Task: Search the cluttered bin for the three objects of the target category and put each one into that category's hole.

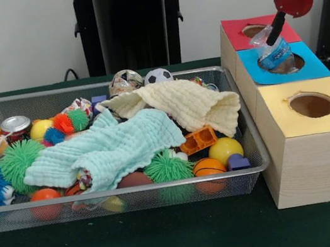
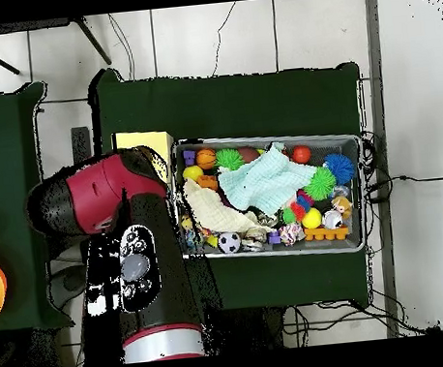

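Observation:
The bin is a wide silver wire-mesh basket full of toys and two cloths; it also shows in the overhead view. The hole is the round cutout in the blue-topped box at the right. My gripper comes down from the upper right and is shut on a crumpled clear plastic bottle with a blue label. The bottle hangs tilted with its lower end inside the hole. In the overhead view my arm hides the gripper, the bottle and the hole.
A red-topped box stands behind the blue one and a yellow-topped box in front. In the bin lie a mint cloth, a cream cloth, spiky balls, a soccer ball, an orange brick and a tin.

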Available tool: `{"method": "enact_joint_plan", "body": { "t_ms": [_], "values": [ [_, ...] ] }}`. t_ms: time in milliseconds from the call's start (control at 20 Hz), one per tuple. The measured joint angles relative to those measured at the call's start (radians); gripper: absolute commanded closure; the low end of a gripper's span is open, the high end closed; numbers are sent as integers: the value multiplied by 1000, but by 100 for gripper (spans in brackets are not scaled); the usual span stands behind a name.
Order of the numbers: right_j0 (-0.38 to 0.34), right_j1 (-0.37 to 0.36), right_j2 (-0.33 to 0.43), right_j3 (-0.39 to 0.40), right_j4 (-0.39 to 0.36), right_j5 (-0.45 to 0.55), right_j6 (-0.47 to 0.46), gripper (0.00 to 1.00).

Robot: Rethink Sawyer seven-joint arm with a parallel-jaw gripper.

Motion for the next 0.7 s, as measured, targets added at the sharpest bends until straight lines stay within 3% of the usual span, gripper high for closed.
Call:
{"method": "enact_joint_plan", "body": {
  "t_ms": [700],
  "values": [
    [12, 0, -3, -4, 42, 0, 0, 0]
  ]
}}
